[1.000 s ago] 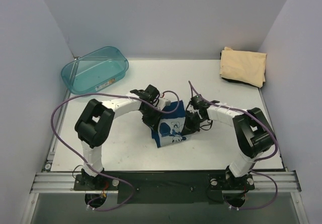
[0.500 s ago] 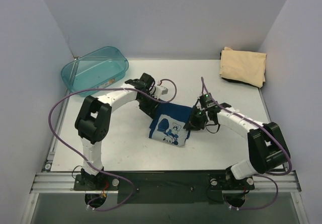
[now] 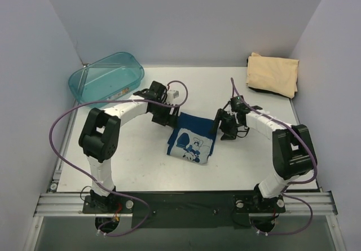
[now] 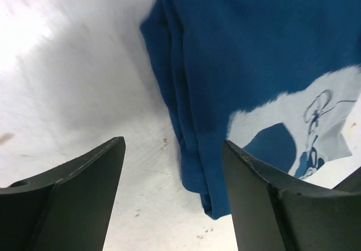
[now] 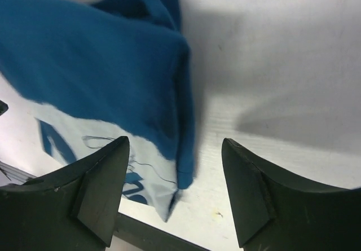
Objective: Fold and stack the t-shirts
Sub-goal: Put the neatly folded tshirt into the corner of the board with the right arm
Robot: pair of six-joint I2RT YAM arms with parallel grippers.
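**Top view.** Navy shirt [image 3: 192, 141] lies on the tabletop [image 3: 141, 161], mid-table between the two arms. It is folded to a compact packet with the white graphic facing up. Left fingers [image 3: 170, 119] sit at its far-left corner and right fingers [image 3: 217, 127] just beside its far-right edge. Flanking it this way reads as a fold just laid down, with the cloth let go on both sides. Tan shirt [image 3: 273, 74] lies folded in the far right corner, well apart, and is probably the stacking spot. Teal tub [image 3: 107, 79] sits far left, not involved.

**Left wrist.** Fingers [image 4: 84, 177] are spread and released, grasping nothing. The shirt's [image 4: 254, 53] folded edge runs under the gap, several layers visible. The cloth is smooth, with pale print at the right.

**Right wrist.** Fingers [image 5: 96, 189] are likewise spread and empty. A shirt [image 5: 96, 76] corner lies below them, slightly puffed at the far end, the print near the lower edge.

The packet looks tidy enough to carry across to the tan shirt.
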